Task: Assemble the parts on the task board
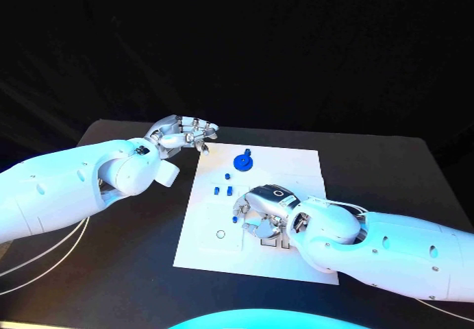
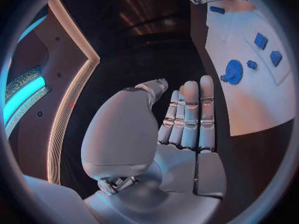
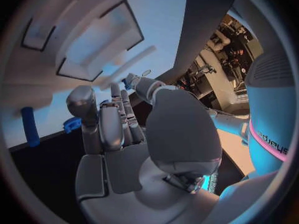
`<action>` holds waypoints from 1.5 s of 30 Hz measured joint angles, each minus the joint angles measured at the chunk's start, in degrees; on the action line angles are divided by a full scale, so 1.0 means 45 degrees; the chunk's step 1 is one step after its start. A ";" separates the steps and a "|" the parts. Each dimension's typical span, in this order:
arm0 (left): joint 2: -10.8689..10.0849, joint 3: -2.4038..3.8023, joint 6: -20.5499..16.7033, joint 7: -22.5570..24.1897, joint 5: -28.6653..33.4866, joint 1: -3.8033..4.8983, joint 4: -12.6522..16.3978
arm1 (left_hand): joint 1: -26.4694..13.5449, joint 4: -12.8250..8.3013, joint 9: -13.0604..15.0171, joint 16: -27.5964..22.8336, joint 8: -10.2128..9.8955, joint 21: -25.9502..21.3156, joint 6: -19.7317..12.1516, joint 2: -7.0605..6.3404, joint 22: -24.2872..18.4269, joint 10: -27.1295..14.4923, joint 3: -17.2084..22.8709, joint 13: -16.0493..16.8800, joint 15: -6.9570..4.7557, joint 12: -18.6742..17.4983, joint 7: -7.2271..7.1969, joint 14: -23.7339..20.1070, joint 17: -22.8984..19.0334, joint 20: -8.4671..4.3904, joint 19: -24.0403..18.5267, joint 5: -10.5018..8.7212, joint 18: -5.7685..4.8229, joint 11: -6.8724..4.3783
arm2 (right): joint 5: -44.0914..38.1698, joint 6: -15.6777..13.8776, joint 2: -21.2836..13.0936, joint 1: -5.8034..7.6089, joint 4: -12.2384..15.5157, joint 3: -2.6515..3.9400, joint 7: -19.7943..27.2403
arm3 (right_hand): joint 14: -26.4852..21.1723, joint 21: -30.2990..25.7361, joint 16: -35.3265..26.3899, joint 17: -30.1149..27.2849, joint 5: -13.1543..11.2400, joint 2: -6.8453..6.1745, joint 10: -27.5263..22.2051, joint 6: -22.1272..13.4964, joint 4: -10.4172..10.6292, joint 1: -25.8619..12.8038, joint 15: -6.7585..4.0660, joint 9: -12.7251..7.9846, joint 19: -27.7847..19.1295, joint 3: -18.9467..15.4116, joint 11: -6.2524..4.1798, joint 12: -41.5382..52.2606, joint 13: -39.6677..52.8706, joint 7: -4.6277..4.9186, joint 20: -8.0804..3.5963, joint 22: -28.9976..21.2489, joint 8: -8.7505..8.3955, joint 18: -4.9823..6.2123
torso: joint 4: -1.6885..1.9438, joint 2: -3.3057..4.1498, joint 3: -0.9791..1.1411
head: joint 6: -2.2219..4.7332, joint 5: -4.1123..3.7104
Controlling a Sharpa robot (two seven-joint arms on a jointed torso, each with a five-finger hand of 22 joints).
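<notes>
The white task board (image 1: 296, 168) lies in the middle of the black table. A blue gear (image 1: 243, 162) sits near its far edge, with small blue parts (image 1: 228, 177) just below it. My right hand (image 1: 265, 214) hovers low over the board's left half, fingers curled, and nothing is pinched between thumb and fingertip. A blue peg (image 3: 29, 126) and a small blue toothed piece (image 3: 72, 124) lie beside its fingers. My left hand (image 1: 183, 135) is off the board's far left corner, fingers straight and holding nothing (image 2: 187, 119).
Black-outlined recesses (image 3: 102, 45) mark the board under my right hand. A small ring outline (image 1: 220, 234) sits near the board's left edge. In the left wrist view the gear (image 2: 234, 71) and flat blue pieces (image 2: 261, 40) lie on the board.
</notes>
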 measured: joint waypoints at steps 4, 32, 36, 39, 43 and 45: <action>-0.0035 -0.0002 0.0008 -0.0020 0.0000 0.0000 -0.0010 | 0.0000 0.0000 -0.0009 0.0000 0.0028 0.0000 -0.0038 0.0000 0.0000 0.0000 0.0000 0.0000 0.0000 0.0000 0.0037 0.0000 0.0001 0.0000 0.0000 0.0000 -0.0001 0.0000 | -0.0003 -0.0112 -0.0462 0.0167 0.0499 0.0086 -0.0124 | 0.0000 0.0017 0.0001 0.0018 0.0000 0.0000 0.0000 0.0000 0.0005 0.0000 0.0000 0.0000 0.0000 -0.0073 0.0000 0.0113 0.0030 0.0000 0.0000 0.0052 0.0000 -0.0001 | -0.0002 -0.0002 0.0000 | 0.0032 -0.0027; -0.0078 -0.0035 0.0128 -0.0091 0.0074 -0.0001 0.0054 | 0.0000 0.0037 -0.0019 -0.0050 0.0027 -0.0043 -0.0037 0.0000 -0.0030 -0.0045 -0.0037 -0.0009 -0.0001 0.0000 0.0037 0.0000 -0.0009 0.0000 0.0000 0.0000 -0.0001 0.0046 | 0.1063 0.0796 -0.3206 0.1479 0.0241 0.0359 -0.0273 | -0.0392 -0.1628 -0.0041 -0.1234 0.0652 0.0472 -0.3114 -0.0313 0.2542 0.2692 0.0381 -0.0202 -0.0613 -0.6331 0.0222 0.2779 0.0129 -0.0374 0.0340 -0.0437 -0.0985 0.0202 | -0.0007 0.0015 0.0007 | 0.0198 -0.0282; -0.0078 -0.0036 0.0148 -0.0097 0.0088 -0.0002 0.0046 | 0.0000 0.0037 -0.0018 -0.0050 0.0027 -0.0044 -0.0037 0.0000 -0.0030 -0.0045 -0.0037 -0.0008 -0.0001 0.0000 0.0037 0.0000 -0.0009 0.0000 0.0000 0.0000 -0.0001 0.0046 | 0.1044 0.1032 -0.3055 0.1434 0.0138 0.0348 -0.0285 | -0.0392 -0.1557 0.0036 -0.1262 0.0524 0.0591 -0.3162 -0.0313 0.2966 0.3074 0.0381 -0.0202 -0.0573 -0.6568 0.0250 0.3209 0.0151 -0.0374 0.0309 -0.0325 -0.0985 0.0202 | 0.0000 0.0017 0.0010 | 0.0199 -0.0280; -0.0079 -0.0038 0.0157 -0.0099 0.0097 -0.0003 0.0040 | 0.0000 0.0036 -0.0018 -0.0050 0.0027 -0.0044 -0.0037 0.0000 -0.0029 -0.0045 -0.0037 -0.0009 -0.0001 0.0000 0.0037 0.0000 -0.0011 0.0000 0.0000 0.0000 0.0000 0.0046 | 0.1038 0.1144 -0.2941 0.1392 0.0088 0.0344 -0.0286 | -0.0264 -0.0957 0.0317 -0.1019 0.0511 0.0753 -0.2866 -0.0122 0.3160 0.3236 0.0254 -0.0186 -0.0163 -0.6430 0.0020 0.3599 0.0181 -0.0393 0.0210 -0.0069 -0.0985 0.0203 | 0.0001 0.0020 0.0009 | 0.0188 -0.0278; -0.0079 -0.0038 0.0164 -0.0102 0.0107 -0.0003 0.0034 | 0.0000 0.0036 -0.0018 -0.0050 0.0027 -0.0043 -0.0037 0.0000 -0.0029 -0.0045 -0.0036 -0.0008 -0.0001 0.0000 0.0037 0.0001 -0.0020 0.0000 0.0000 0.0000 0.0000 0.0046 | 0.1038 0.1218 -0.2793 0.1328 -0.0010 0.0334 -0.0286 | -0.0100 -0.0478 0.0506 -0.0760 0.0511 0.0854 -0.2411 0.0123 0.3354 0.3337 0.0090 -0.0172 0.0096 -0.6233 -0.0098 0.3870 0.0172 -0.0315 0.0060 0.0151 -0.0985 0.0204 | 0.0002 0.0020 0.0001 | 0.0171 -0.0286; -0.0079 -0.0039 0.0167 -0.0104 0.0111 -0.0003 0.0034 | 0.0000 0.0036 -0.0018 -0.0050 0.0027 -0.0044 -0.0037 0.0000 -0.0029 -0.0044 -0.0036 -0.0008 -0.0001 0.0000 0.0037 0.0000 -0.0019 0.0000 0.0000 0.0000 0.0000 0.0046 | 0.1043 0.1227 -0.2729 0.1302 -0.0056 0.0330 -0.0284 | -0.0068 -0.0252 0.0574 -0.0667 0.0463 0.0866 -0.2138 0.0257 0.3413 0.3348 0.0059 -0.0172 0.0266 -0.6057 -0.0145 0.3945 0.0124 -0.0203 0.0014 0.0264 -0.0984 0.0203 | 0.0007 0.0018 0.0001 | 0.0165 -0.0297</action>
